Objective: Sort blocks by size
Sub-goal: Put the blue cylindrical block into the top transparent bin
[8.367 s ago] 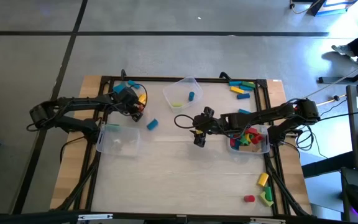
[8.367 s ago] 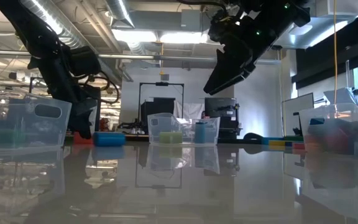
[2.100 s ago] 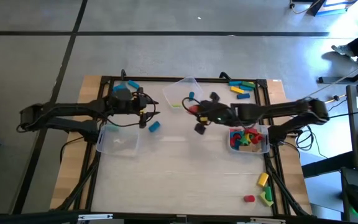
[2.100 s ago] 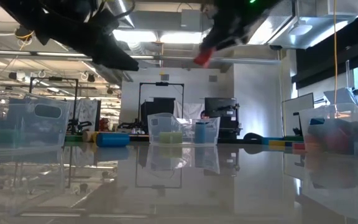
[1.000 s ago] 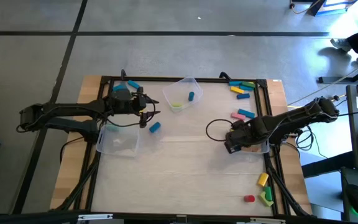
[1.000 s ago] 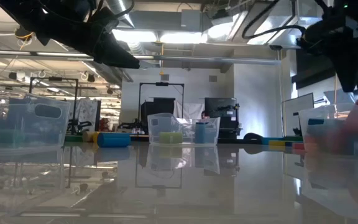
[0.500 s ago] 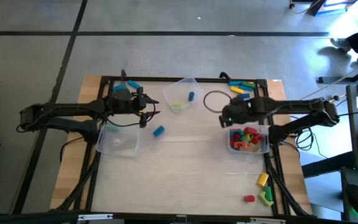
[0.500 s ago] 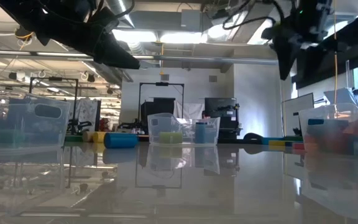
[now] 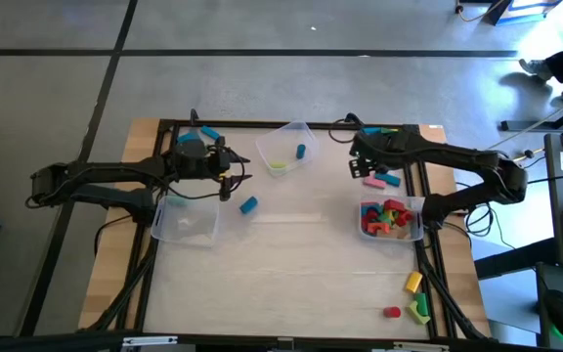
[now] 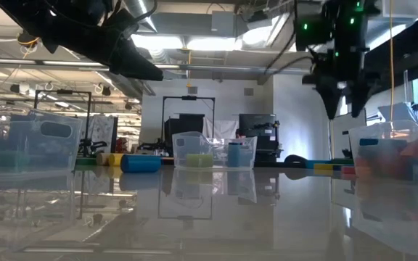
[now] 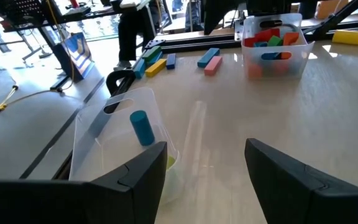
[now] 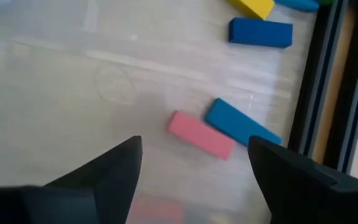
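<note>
Right gripper (image 9: 357,161) has swung from over the right bin to the far right part of the table since half a second back, and now hangs over the pink bar (image 9: 373,181) and blue bar (image 9: 391,179). Its fingers (image 12: 297,180) are spread wide with nothing between them; in the right wrist view the pink bar (image 12: 201,134) and a blue bar (image 12: 242,129) lie touching at one end, framed between the two fingers. Another blue bar (image 12: 260,33) and a yellow one (image 12: 250,7) lie farther off by the frame rail.

Left gripper (image 9: 231,172) has risen; it hovers between the far bin (image 9: 287,140) and the left bin (image 9: 186,217), released and empty, fingers (image 11: 129,180) apart. Blue cylinder (image 9: 249,205) on the table has rolled slightly toward the centre and lies near the left gripper.

Far bin holds a blue cylinder (image 11: 142,127) and a yellow-green piece (image 9: 278,164). Right bin (image 9: 392,219) is packed with mixed blocks (image 9: 387,213), red, green, blue and orange. More bars (image 9: 379,133) sit at the far right edge. Yellow, green and red blocks (image 9: 411,298) lie at the near right corner, well apart from both arms.
</note>
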